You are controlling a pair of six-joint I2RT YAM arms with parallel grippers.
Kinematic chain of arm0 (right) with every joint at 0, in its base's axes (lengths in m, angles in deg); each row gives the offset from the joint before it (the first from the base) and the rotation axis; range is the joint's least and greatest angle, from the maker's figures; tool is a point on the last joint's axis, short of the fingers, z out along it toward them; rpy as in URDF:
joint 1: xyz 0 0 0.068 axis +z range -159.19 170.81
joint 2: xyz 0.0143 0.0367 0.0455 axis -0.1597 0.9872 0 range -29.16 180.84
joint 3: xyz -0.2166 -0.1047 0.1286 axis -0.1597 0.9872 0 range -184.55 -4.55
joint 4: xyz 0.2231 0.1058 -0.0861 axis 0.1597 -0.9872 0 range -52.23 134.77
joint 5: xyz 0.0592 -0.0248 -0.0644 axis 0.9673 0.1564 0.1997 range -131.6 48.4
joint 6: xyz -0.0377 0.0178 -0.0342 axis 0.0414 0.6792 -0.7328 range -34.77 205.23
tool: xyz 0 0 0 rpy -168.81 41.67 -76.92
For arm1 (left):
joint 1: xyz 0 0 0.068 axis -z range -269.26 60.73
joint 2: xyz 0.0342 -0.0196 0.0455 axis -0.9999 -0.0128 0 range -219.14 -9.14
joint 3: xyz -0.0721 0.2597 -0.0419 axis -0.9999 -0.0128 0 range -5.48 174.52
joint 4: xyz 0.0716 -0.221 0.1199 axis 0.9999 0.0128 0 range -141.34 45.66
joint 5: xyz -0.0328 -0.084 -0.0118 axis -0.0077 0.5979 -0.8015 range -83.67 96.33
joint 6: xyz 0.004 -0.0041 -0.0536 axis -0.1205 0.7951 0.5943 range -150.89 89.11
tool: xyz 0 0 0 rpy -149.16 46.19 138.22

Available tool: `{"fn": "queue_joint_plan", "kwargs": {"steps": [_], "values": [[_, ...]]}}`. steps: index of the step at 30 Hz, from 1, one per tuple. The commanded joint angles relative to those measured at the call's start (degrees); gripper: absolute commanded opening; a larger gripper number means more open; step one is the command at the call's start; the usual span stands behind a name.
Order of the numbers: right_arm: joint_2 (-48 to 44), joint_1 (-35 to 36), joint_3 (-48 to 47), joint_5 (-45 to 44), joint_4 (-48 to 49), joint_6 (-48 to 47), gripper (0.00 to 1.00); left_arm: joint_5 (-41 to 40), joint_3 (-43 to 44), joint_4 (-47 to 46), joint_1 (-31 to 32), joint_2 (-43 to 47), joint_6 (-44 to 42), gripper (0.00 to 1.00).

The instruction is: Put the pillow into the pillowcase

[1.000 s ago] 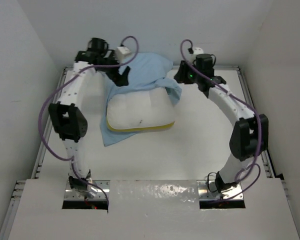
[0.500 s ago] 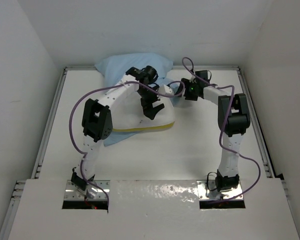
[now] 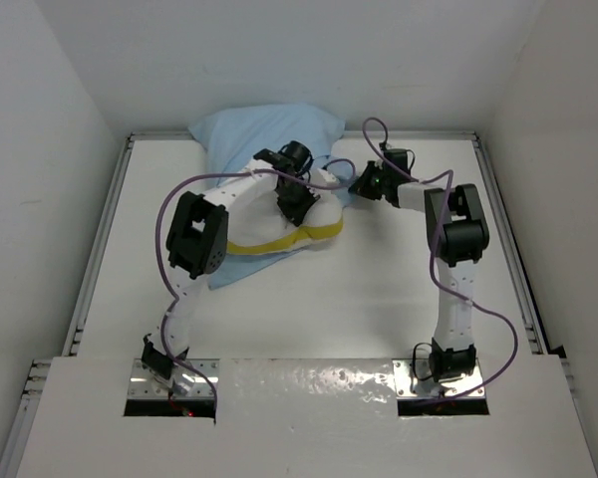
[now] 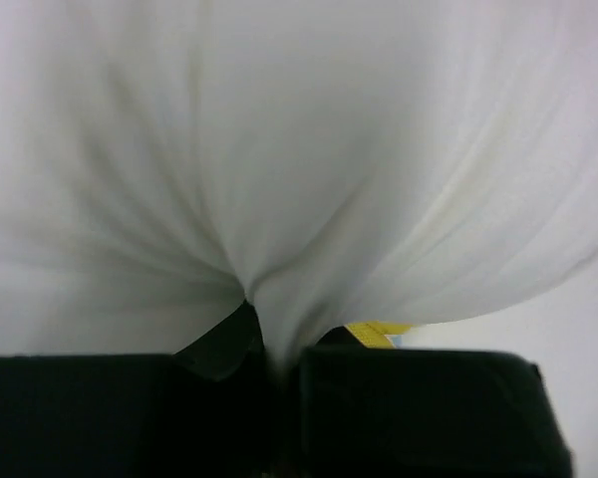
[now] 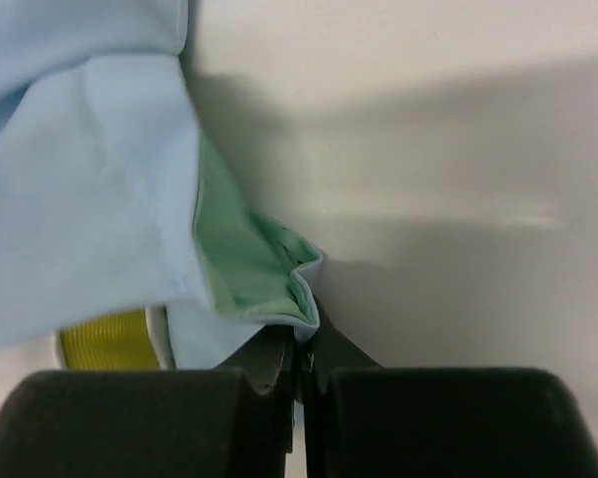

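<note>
While the left gripper [image 4: 275, 351] pinches the pillow [image 4: 299, 149] at bottom center, the right gripper [image 5: 301, 355] nips the pillowcase [image 5: 90, 199] corner above and to the right of it.

The pillow [image 3: 325, 210] is white with a yellow band; the pillowcase [image 3: 247, 133] is light blue, green where its edge folds over.

Pillow [image 4: 299, 149]: white cloth, matt, softly creased. Pillowcase [image 5: 90, 199]: thin cloth, light blue side matt, green side smooth. Table [image 5: 429, 149]: smooth, matt white.
</note>
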Motion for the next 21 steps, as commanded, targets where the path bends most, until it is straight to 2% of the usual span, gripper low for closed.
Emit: {"fn": "queue_joint_plan", "kwargs": {"steps": [1, 4, 6, 8, 12, 15, 17, 18, 21], "values": [[-5.43, 0.60, 6.83, 2.29, 3.64, -0.12, 0.00, 2.97, 1.90, -5.01, -8.68, -4.08, 13.20, 0.00], [-12.81, 2.35, 13.88, 7.22, 3.57, -2.74, 0.00, 3.80, 2.60, -12.65, -12.11, 4.00, 18.32, 0.00], [-19.81, 5.41, 19.75, 8.38, 1.55, -6.52, 0.00, 0.13, 3.30, -17.99, -12.13, 9.89, 19.82, 0.00], [-24.76, 7.71, 23.46, 10.30, 1.19, -8.72, 0.00, -4.36, 3.92, -20.39, -12.13, 12.71, 19.73, 0.00], [-35.31, 12.55, 29.80, 15.58, -2.50, -9.87, 0.00, -7.89, 7.88, -20.49, -11.95, 12.11, 17.71, 0.00], [-44.09, 12.64, 32.53, 19.72, -6.62, -12.14, 0.00, -10.60, 6.92, -20.84, -11.17, 11.93, 13.86, 0.00], [-46.83, 12.64, 33.75, 20.86, -10.31, -14.18, 0.00, -12.36, 2.46, -21.89, -10.46, 11.67, 6.92, 0.00], [-49.28, 12.64, 34.28, 19.99, -10.33, -13.74, 0.00, -11.33, 0.34, -21.72, -10.11, 11.58, 2.55, 0.00], [-51.58, 11.94, 37.09, 16.22, -9.19, -11.81, 0.00, -6.77, -5.03, -16.28, -9.49, 9.56, -3.18, 0.00]]}}
